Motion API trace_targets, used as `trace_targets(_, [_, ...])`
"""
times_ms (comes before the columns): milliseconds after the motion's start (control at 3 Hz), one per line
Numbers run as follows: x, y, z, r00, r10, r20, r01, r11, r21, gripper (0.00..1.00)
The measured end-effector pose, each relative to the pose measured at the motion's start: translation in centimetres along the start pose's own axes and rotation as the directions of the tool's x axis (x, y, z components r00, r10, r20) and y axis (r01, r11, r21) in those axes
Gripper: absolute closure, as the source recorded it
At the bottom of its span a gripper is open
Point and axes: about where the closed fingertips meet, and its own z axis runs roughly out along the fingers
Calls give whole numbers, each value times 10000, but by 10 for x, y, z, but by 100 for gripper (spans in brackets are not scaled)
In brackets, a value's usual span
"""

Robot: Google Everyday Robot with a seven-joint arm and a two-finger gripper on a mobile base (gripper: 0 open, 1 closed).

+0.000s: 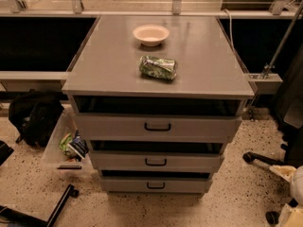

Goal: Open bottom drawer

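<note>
The grey cabinet point(113, 74) has three drawers stacked at its front. The bottom drawer point(128, 184) is the lowest and slimmest, with a small black bar handle point(155, 185) at its middle. A dark gap shows above its front. The middle drawer point(118, 161) and the top drawer point(109, 126) sit above it, each with a dark gap over its front. My gripper point(294, 193) shows only as a white shape at the lower right edge of the camera view, far right of the cabinet and touching no drawer.
A white bowl point(151, 34) and a crushed green bag point(158, 67) lie on the cabinet top. A black backpack point(33, 117) and a clear bin of items point(66, 145) stand on the floor at the left. A chair base point(258, 159) is at the right.
</note>
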Motion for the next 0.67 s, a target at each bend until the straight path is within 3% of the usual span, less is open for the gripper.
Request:
trace_targets(333, [-2, -13, 25, 9822, -91, 1874, 160, 9992, -356, 0])
trace_targets(667, [8, -14, 82, 9578, 373, 2849, 54, 9890, -1475, 0])
